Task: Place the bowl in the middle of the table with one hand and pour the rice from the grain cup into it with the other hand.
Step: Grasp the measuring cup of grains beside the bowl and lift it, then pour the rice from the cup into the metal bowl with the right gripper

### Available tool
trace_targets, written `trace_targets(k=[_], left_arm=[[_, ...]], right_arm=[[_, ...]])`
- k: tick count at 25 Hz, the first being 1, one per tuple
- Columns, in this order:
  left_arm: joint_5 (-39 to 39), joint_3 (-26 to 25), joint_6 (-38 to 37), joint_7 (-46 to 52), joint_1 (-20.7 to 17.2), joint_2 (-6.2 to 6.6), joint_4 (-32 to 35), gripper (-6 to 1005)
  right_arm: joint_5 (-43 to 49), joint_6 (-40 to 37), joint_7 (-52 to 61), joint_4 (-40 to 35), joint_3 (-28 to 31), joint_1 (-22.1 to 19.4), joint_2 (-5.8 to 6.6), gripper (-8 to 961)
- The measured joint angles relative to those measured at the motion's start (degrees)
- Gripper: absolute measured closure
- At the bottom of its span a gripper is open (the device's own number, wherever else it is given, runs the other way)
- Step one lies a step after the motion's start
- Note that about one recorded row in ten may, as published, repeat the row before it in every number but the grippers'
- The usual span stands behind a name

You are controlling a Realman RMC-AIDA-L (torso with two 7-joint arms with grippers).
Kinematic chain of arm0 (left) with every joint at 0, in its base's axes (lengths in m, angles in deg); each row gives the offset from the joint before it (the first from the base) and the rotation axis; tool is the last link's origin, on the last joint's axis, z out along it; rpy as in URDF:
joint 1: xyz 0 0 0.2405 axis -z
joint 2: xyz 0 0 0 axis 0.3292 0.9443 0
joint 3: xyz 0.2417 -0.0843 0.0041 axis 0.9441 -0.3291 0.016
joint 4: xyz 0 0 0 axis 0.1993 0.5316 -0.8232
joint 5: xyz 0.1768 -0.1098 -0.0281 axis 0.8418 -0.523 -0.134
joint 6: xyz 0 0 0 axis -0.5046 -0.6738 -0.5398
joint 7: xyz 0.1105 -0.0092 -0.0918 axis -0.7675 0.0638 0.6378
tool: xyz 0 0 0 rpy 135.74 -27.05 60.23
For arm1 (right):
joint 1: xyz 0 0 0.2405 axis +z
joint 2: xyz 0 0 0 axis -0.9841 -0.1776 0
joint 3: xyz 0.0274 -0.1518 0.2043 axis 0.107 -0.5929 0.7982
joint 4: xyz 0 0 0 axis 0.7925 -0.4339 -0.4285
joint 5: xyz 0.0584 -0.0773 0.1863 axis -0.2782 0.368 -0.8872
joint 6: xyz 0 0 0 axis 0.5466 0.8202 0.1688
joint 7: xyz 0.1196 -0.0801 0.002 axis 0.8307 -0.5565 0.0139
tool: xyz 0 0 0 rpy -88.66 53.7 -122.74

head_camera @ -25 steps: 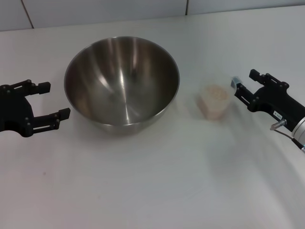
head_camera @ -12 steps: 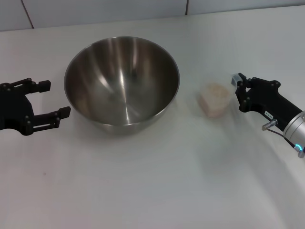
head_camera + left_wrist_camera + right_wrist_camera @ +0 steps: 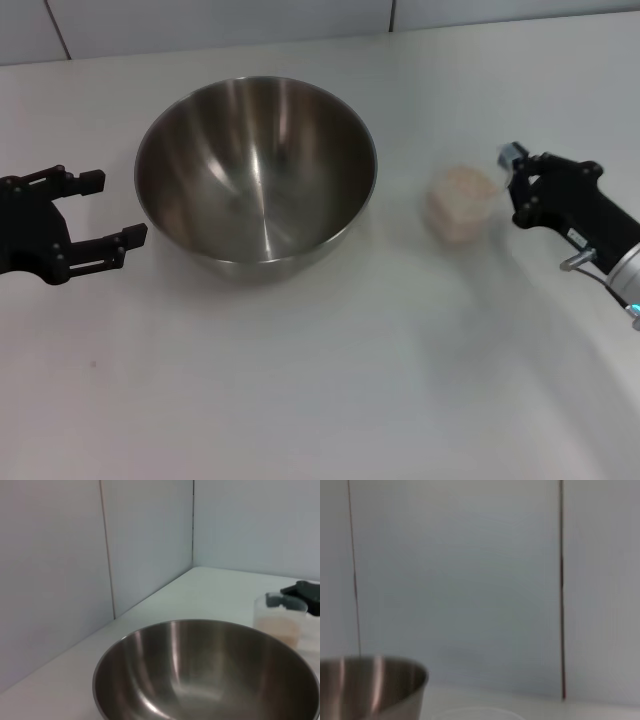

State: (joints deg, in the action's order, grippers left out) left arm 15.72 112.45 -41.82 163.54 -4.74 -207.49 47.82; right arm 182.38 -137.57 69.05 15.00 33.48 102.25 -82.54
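Note:
The steel bowl (image 3: pixel 256 170) stands on the white table (image 3: pixel 320 380), left of centre; it also shows in the left wrist view (image 3: pixel 200 680) and the right wrist view (image 3: pixel 370 685). The clear grain cup (image 3: pixel 461 203), filled with pale rice (image 3: pixel 462 186), is to the bowl's right. My right gripper (image 3: pixel 512 187) grips the cup by its right rim; the left wrist view shows a grey fingertip (image 3: pixel 274 599) on the rim of the cup (image 3: pixel 280 622). My left gripper (image 3: pixel 120 208) is open and empty just left of the bowl, apart from it.
A tiled wall (image 3: pixel 200 25) runs along the table's far edge. Bare tabletop lies in front of the bowl and the cup.
My right gripper turned, moved in and closed on the cup's rim. The cup has shifted a little to the right and away with it. The left gripper and the bowl have not moved.

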Motion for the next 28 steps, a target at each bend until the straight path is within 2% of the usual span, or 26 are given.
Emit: trace_targets(k=[3, 4, 6, 8, 9, 11, 13, 14, 15, 17, 19, 20, 23, 24, 25, 28], left_arm=[[-0.26, -0.14, 0.00, -0.25, -0.27, -0.05, -0.12, 193], [-0.33, -0.08, 0.02, -0.63, -0.18, -0.06, -0.03, 194], [-0.34, 0.06, 0.02, -0.74, 0.05, -0.07, 0.12, 194], [-0.35, 0.20, 0.03, -0.81, 0.40, -0.07, 0.21, 194], [-0.34, 0.21, 0.16, -0.91, 0.82, -0.05, 0.16, 194], [-0.28, 0.23, 0.33, -0.99, 1.10, -0.04, 0.10, 194], [0.04, 0.24, 0.61, -1.30, 1.42, 0.03, -0.01, 194], [0.15, 0.13, 0.86, -1.90, 1.63, 0.08, -0.11, 194], [0.15, 0.13, 0.86, -1.90, 1.63, 0.08, -0.11, 194], [0.18, -0.07, 0.96, -2.28, 1.85, 0.16, -0.18, 194], [0.37, -0.15, 1.10, -2.32, 2.05, 0.23, -0.23, 194], [0.50, -0.18, 1.23, -2.32, 2.13, 0.25, -0.24, 194], [0.82, -0.23, 1.51, -2.32, 2.25, 0.33, -0.28, 194], [0.82, -0.23, 1.51, -2.32, 2.25, 0.33, -0.28, 194], [0.82, -0.23, 1.51, -2.32, 2.25, 0.33, -0.28, 194], [1.45, -0.26, 1.92, -2.19, 2.54, 0.57, -0.34, 194]], right_arm=[[-4.37, -5.07, -3.19, 1.05, 0.00, -0.92, -0.03, 939], [-7.89, -9.51, -7.19, 1.93, 0.01, -1.00, -0.02, 939], [-9.06, -11.18, -8.61, 2.09, 0.00, -0.88, -0.02, 940], [-10.93, -14.15, -11.80, 2.33, 0.01, 0.06, -0.03, 940], [-12.71, -15.88, -16.22, 3.66, 0.00, 2.12, -0.07, 940], [-13.45, -16.30, -19.42, 4.64, 0.01, 3.51, -0.07, 940], [-13.96, -15.90, -26.61, 6.44, -0.01, 6.70, -0.07, 939], [-13.98, -14.67, -34.43, 8.69, -0.01, 9.98, -0.07, 939], [-13.98, -14.67, -34.43, 8.69, -0.01, 9.98, -0.07, 939], [-14.03, -12.39, -43.31, 11.46, -0.01, 13.05, -0.08, 939], [-13.90, -7.72, -59.50, 15.46, -0.01, 16.97, -0.19, 940], [-13.90, -7.72, -59.50, 15.46, -0.01, 16.97, -0.19, 940], [-13.84, -3.21, -78.69, 19.66, 0.14, 19.48, -0.31, 940], [-13.67, -1.04, -90.21, 21.66, 0.58, 20.24, -0.34, 940], [-13.67, -1.04, -90.21, 21.66, 0.58, 20.24, -0.34, 940], [-12.86, 0.56, -104.66, 23.78, 1.36, 20.69, -0.34, 940]])
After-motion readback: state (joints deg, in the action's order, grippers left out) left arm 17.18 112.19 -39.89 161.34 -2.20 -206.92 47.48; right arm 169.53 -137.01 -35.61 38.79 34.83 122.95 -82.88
